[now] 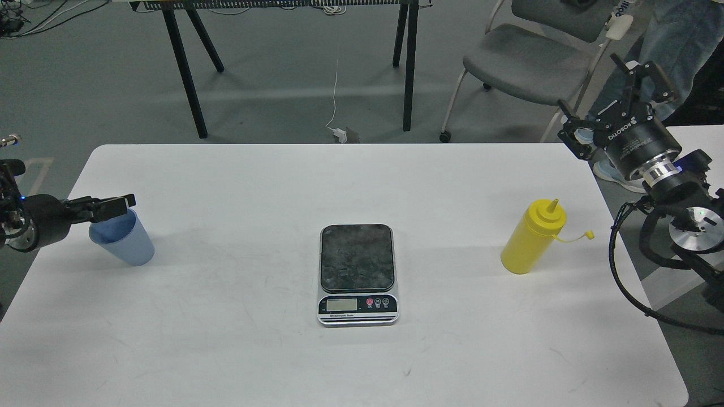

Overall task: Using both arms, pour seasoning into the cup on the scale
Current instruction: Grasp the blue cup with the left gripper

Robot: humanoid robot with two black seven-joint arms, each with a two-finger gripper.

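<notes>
The light blue cup (127,246) stands upright on the left of the white table (362,181). The scale (357,274) sits at the table's middle with its dark platform bare. The yellow seasoning bottle (531,237) stands upright at the right, its cap hanging off to the right on its tether. My left gripper (116,206) comes in low from the left, seen edge-on, its tip over the cup's far rim; its fingers cannot be told apart. My right gripper (606,102) is open and empty, up and to the right of the bottle, beyond the table's right corner.
A grey chair (526,56) and a person's legs (673,28) are behind the table's right corner. Black table legs (186,73) and a white cable (335,96) are on the floor behind. A second white surface (701,135) lies at the right edge.
</notes>
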